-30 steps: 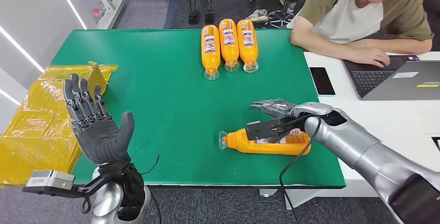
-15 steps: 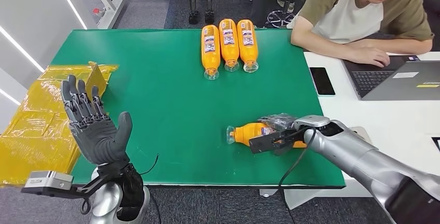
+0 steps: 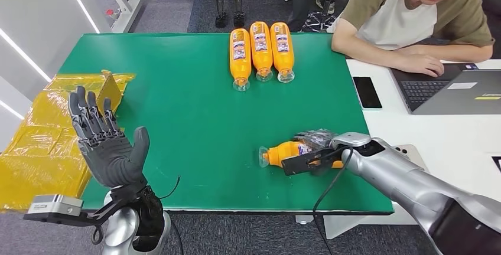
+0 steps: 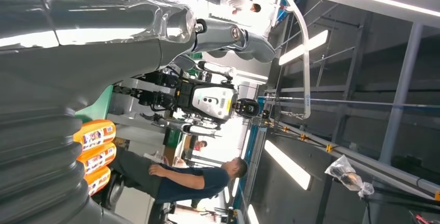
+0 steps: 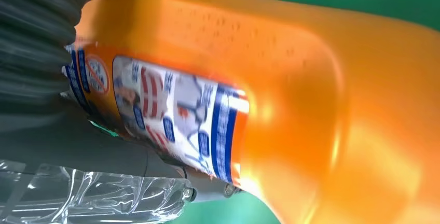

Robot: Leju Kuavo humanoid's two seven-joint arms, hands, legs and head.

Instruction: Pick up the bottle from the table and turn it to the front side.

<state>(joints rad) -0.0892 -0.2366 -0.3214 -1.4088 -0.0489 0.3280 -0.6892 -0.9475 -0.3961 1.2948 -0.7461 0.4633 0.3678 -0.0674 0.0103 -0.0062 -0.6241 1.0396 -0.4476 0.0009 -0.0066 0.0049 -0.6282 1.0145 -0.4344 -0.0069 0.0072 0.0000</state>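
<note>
An orange bottle point(image 3: 282, 152) with a clear cap lies on its side near the front right of the green table point(image 3: 177, 119), cap pointing left. My right hand point(image 3: 316, 149) is at its body, open, and does not grip it yet. The right wrist view has the bottle point(image 5: 321, 79) close up, its printed label turned toward the hand point(image 5: 46, 79). My left hand point(image 3: 105, 143) is raised over the table's front left corner, open, palm facing forward, holding nothing. In the left wrist view the left hand point(image 4: 78, 42) is a grey mass against the ceiling.
Three more orange bottles point(image 3: 260, 49) lie side by side at the table's far edge. A yellow wrapped package point(image 3: 47, 143) sits to the left. A person point(image 3: 413, 19) sits at a white table point(image 3: 449, 137) on the right, with a laptop point(image 3: 455, 90) and a phone point(image 3: 367, 92).
My right hand has come down to the bottle and nudged it slightly right and away from the front edge. In the last half second little has moved. The left hand stays raised.
</note>
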